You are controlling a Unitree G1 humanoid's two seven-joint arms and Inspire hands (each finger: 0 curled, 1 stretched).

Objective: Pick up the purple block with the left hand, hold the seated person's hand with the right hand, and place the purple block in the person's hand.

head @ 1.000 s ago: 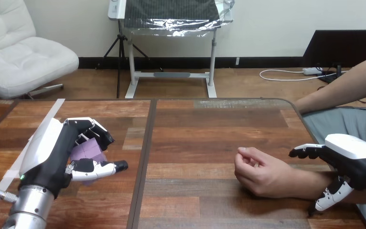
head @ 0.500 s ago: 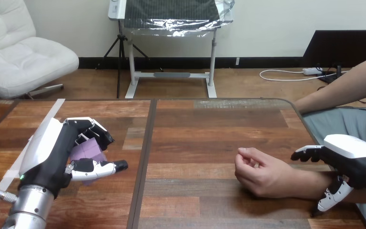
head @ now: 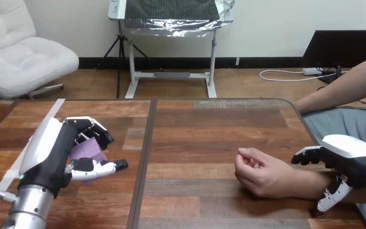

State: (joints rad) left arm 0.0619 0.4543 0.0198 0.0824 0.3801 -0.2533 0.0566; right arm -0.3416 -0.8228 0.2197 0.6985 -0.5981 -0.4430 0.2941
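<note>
The purple block (head: 86, 151) sits at the left of the table inside my left hand (head: 52, 152). The fingers (head: 96, 133) curl over its far side and the thumb (head: 100, 167) lies along its near side. At the right, the person's hand (head: 259, 174) rests on the table as a loose fist, knuckles toward me. My right hand (head: 350, 160) straddles the person's forearm (head: 310, 185) just behind the wrist. Its fingers (head: 306, 155) are loosely bent over the far side and the thumb (head: 331, 196) hangs down the near side, not clasped round it.
The wooden table (head: 195, 143) has a dark seam (head: 144, 157) running front to back between my left hand and the person's hand. A strip of pale tape (head: 38, 129) crosses the table's left part. The person's other arm (head: 343, 90) reaches in at the far right.
My right hand has sunk slightly and its fingers have curled in a little. My left hand and the purple block have stayed where they were.
</note>
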